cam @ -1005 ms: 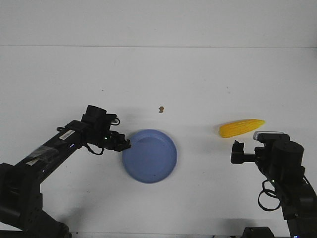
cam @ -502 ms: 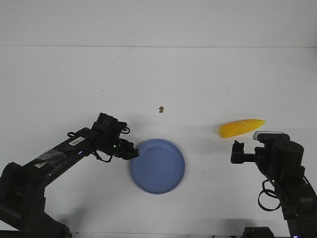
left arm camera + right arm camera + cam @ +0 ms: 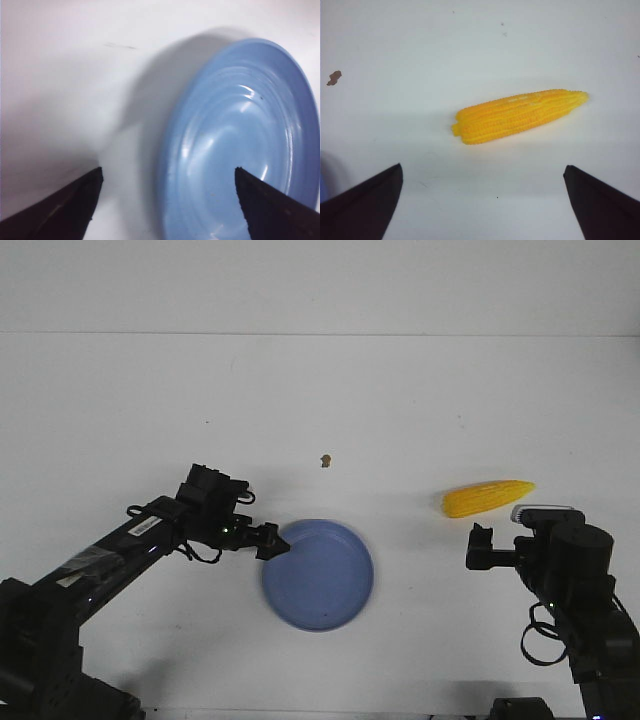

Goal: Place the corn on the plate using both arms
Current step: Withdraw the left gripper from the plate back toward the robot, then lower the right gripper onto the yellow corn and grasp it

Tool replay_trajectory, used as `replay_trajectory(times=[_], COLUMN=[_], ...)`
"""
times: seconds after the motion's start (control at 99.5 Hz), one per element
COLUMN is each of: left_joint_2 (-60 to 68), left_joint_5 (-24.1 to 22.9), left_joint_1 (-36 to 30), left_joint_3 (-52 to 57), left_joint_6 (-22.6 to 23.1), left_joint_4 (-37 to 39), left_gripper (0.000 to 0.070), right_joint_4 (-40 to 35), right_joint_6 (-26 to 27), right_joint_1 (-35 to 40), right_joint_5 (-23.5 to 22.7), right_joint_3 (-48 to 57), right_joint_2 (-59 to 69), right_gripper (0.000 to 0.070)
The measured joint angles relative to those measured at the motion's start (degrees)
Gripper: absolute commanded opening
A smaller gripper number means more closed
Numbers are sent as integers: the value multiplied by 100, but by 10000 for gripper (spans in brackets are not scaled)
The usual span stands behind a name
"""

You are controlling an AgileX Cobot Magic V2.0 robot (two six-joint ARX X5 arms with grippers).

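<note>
Left arm [image 3: 120,545]: stretching across the white desk [image 3: 400,400] toward the plate, low over the surface.
Left claw [image 3: 270,540]: sitting released at the plate's left edge, its two black fingers [image 3: 65,205] spread wide in the left wrist view, one over bare desk and one over the plate's near side, gripping nothing.
Plate [image 3: 320,575]: lying flat and bare on the desk, centre front, well apart from the corn.
Brown speck [image 3: 325,460]: resting on the desk beyond the plate.
Corn [image 3: 487,498]: lying on its side at the right, pointed tip facing right, untouched.
Right claw [image 3: 480,545]: hovering near the corn, fingers [image 3: 365,200] spread, released and holding nothing.
</note>
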Motion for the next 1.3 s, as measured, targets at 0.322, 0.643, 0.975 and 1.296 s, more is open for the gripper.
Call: replay_trajectory(times=[0.322,0.643,0.975,1.296], left_joint_2=[-1512,-3042,-3226,-3222], left_joint_5=[-1648,-3827,-3836,-3825], left_joint_1=[828,1067,1119,1119], left_joint_3=[-9,-9,-9,-9], left_joint_6=[455,769,769,769], left_joint_4=[-595,-767,-946,-942], left_gripper=[550,550,550,550], right_joint_4=[59,107,706,1978], right_joint_6=[0,238,940,2050], right_joint_1=[0,0,-365,-931], right_joint_5=[0,31,457,-737], right_joint_3=[0,0,24,24], right_joint_2=[0,15,1360,3265], right_gripper=[678,678,679,682])
